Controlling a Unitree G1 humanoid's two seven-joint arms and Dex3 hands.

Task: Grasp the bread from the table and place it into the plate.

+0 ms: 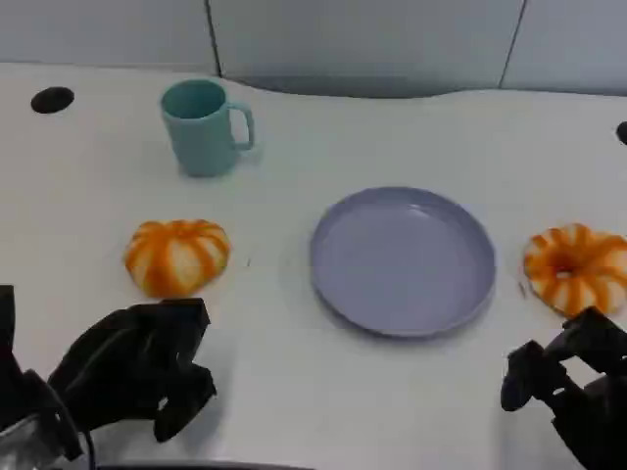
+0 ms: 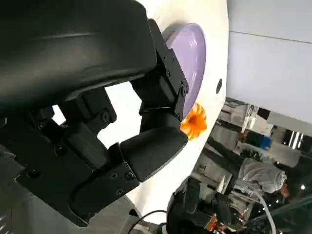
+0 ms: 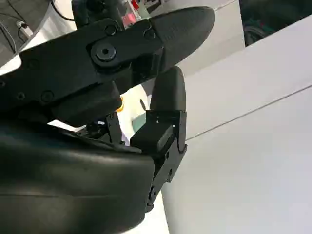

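Observation:
Two orange-and-white striped breads lie on the white table. One bread (image 1: 177, 255) sits left of the purple plate (image 1: 460, 294), the other bread (image 1: 578, 266) right of it. My left hand (image 1: 137, 367) hovers just in front of the left bread, fingers closed and holding nothing. My right hand (image 1: 573, 387) hangs in front of the right bread, also holding nothing. In the left wrist view the plate (image 2: 192, 53) and the far bread (image 2: 195, 122) show past my fingers (image 2: 151, 151). The right wrist view shows my fingers (image 3: 165, 97) nearly closed, with a sliver of bread (image 3: 120, 103) behind.
A teal mug (image 1: 204, 125) stands at the back left, behind the left bread; it also peeks out in the right wrist view as a teal patch (image 3: 139, 122). Black round holes (image 1: 52, 99) mark the table's far corners. A person (image 2: 265, 178) sits beyond the table.

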